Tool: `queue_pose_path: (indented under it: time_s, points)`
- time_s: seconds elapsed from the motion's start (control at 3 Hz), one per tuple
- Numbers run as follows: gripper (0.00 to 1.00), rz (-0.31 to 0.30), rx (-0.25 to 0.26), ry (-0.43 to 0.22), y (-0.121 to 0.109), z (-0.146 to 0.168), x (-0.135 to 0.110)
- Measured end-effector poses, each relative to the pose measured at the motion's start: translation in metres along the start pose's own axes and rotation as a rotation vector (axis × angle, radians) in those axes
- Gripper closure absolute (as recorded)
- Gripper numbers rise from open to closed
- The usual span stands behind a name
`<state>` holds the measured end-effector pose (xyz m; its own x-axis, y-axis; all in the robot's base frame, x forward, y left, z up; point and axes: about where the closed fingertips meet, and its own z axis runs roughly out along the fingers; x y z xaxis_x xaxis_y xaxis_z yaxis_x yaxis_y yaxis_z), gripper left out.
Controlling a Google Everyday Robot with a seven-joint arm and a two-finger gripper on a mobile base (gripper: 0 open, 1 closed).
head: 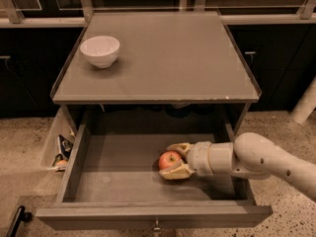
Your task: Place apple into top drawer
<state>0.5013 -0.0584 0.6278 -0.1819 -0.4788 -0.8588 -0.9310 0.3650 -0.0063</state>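
The top drawer (118, 179) is pulled open below the tabletop, with a small metal knob (156, 227) on its front panel. The red apple (169, 159) sits low in the drawer's right half, at or just above the flat bottom. My gripper (166, 161) reaches in from the right, and its tan fingers (177, 172) open around the apple, at the front and the back. My white arm (256, 159) crosses over the drawer's right wall.
A white bowl (100, 50) stands at the back left of the grey tabletop (173, 58). A side bin (60, 149) with small items hangs left of the drawer. Dark cabinets run behind. A black handle (17, 220) lies on the floor at the front left.
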Motion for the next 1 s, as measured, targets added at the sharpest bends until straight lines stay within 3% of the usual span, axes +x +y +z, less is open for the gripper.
queue_pose_path:
  time_s: [0.33, 1.0]
  points:
    - [0.05, 0.0, 0.0, 0.0, 0.0, 0.0, 0.0]
    - [0.0, -0.027, 0.028, -0.025, -0.001, -0.03, -0.015]
